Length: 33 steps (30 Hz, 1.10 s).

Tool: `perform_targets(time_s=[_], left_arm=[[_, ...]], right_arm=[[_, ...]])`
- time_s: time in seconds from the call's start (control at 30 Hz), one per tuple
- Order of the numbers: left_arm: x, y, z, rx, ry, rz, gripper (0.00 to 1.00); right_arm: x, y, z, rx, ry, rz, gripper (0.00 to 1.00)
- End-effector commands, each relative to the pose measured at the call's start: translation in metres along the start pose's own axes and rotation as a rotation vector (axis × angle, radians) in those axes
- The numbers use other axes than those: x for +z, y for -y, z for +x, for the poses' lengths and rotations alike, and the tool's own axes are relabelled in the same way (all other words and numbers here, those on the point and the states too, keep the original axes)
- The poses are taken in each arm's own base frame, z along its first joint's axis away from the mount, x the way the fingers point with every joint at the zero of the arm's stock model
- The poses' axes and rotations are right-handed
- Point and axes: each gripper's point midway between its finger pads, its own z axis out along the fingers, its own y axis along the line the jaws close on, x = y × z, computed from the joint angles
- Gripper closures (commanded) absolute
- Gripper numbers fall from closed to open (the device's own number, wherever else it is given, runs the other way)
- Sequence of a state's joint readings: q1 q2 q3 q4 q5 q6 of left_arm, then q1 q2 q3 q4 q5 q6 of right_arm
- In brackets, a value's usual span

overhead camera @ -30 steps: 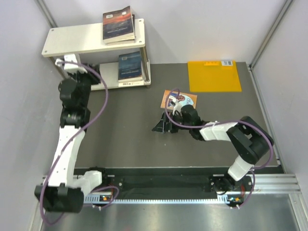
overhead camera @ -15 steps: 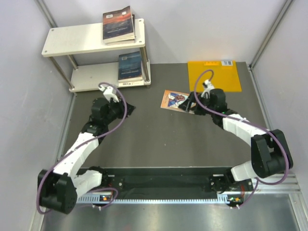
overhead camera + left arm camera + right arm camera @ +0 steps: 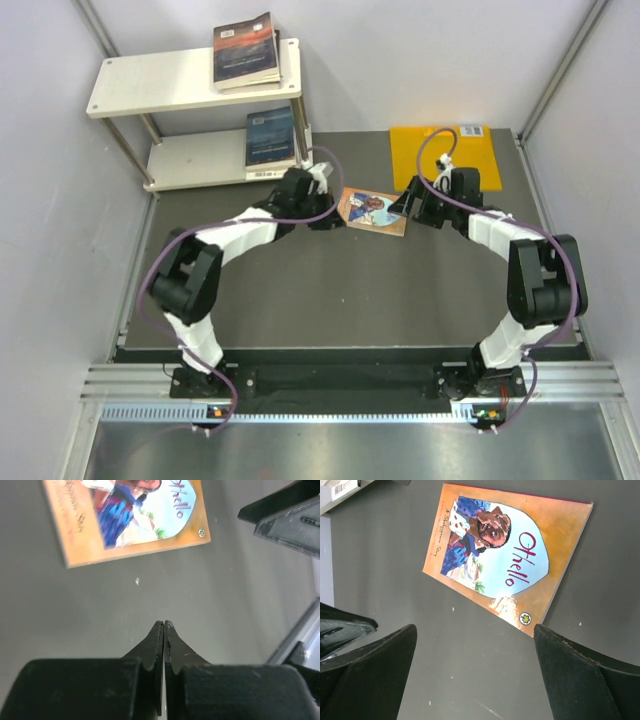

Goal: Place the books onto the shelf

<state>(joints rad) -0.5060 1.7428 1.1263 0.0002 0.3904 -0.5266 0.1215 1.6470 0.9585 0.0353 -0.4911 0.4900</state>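
An orange-brown book with a blue picture (image 3: 372,210) lies flat on the dark table between my two grippers. My left gripper (image 3: 326,198) is just left of it, shut and empty; in the left wrist view its tips (image 3: 164,624) stop short of the book (image 3: 125,515). My right gripper (image 3: 410,208) is at the book's right edge and stands open (image 3: 475,630), with the book (image 3: 505,555) ahead of the fingers. On the shelf (image 3: 150,85), a dark reddish book (image 3: 246,50) tops a small stack on the upper board. A dark blue book (image 3: 271,137) lies on the lower board.
A large orange-yellow sheet (image 3: 444,158) lies flat at the back right, behind the right gripper. Grey walls close the table in on the left, back and right. The right gripper's fingers (image 3: 285,515) show at the top right of the left wrist view.
My left arm swung from beside the shelf across to the book's left edge, and its jaws closed. My right gripper moved from the book's near left round to its right edge, staying open.
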Motion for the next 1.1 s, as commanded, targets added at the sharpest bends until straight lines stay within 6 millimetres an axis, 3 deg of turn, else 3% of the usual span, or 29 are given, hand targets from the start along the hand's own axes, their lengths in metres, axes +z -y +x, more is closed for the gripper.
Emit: perform_targets(time_s=[0.0,0.03,0.07,0.13,0.17,0.23,0.27,0.33,0.37,0.4,0.47,0.6,0.83,0.97,1.07], left_arm=[[0.033,0.014,-0.028,0.153,-0.008,-0.066,1.00],[0.041,0.015,-0.030,0.174,-0.018,-0.079,1.00],[0.045,0.025,-0.051,0.214,0.014,-0.078,1.00],[0.065,0.005,-0.042,0.215,-0.044,-0.148,1.00],[0.068,0.011,-0.059,0.235,-0.024,-0.149,1.00],[0.082,-0.010,-0.049,0.226,-0.084,-0.225,1.00],[0.084,-0.004,-0.069,0.254,-0.053,-0.229,1.00],[0.098,-0.025,-0.064,0.259,-0.094,-0.301,1.00],[0.095,-0.019,-0.075,0.274,-0.096,-0.312,1.00],[0.103,-0.032,-0.065,0.269,-0.140,-0.344,1.00],[0.105,-0.041,-0.064,0.273,-0.170,-0.393,1.00],[0.101,-0.045,-0.062,0.280,-0.182,-0.417,1.00],[0.105,-0.060,-0.037,0.260,-0.263,-0.437,1.00],[0.109,-0.065,-0.027,0.243,-0.292,-0.434,1.00],[0.111,-0.068,-0.022,0.234,-0.306,-0.436,1.00]], right_arm=[[0.006,-0.004,-0.011,-0.003,-0.006,-0.033,0.00],[0.007,-0.003,-0.011,0.001,-0.006,-0.035,0.00],[0.009,0.000,-0.007,0.016,-0.015,-0.033,0.00],[0.010,0.003,-0.006,0.026,-0.011,-0.032,0.00],[0.011,0.006,-0.004,0.038,-0.016,-0.030,0.00],[0.012,0.010,-0.001,0.050,-0.019,-0.028,0.00],[0.013,0.011,0.000,0.054,-0.023,-0.028,0.00],[0.015,0.014,0.002,0.065,-0.028,-0.028,0.00],[0.017,0.015,0.004,0.070,-0.034,-0.030,0.00],[0.018,0.016,0.006,0.076,-0.037,-0.028,0.00],[0.021,0.020,0.008,0.090,-0.038,-0.026,0.00],[0.025,0.025,0.012,0.113,-0.031,-0.021,0.00],[0.037,0.029,0.016,0.176,-0.033,-0.037,0.00],[0.043,0.022,0.013,0.186,-0.030,-0.091,0.02],[0.044,0.012,0.009,0.198,-0.025,-0.140,0.09]])
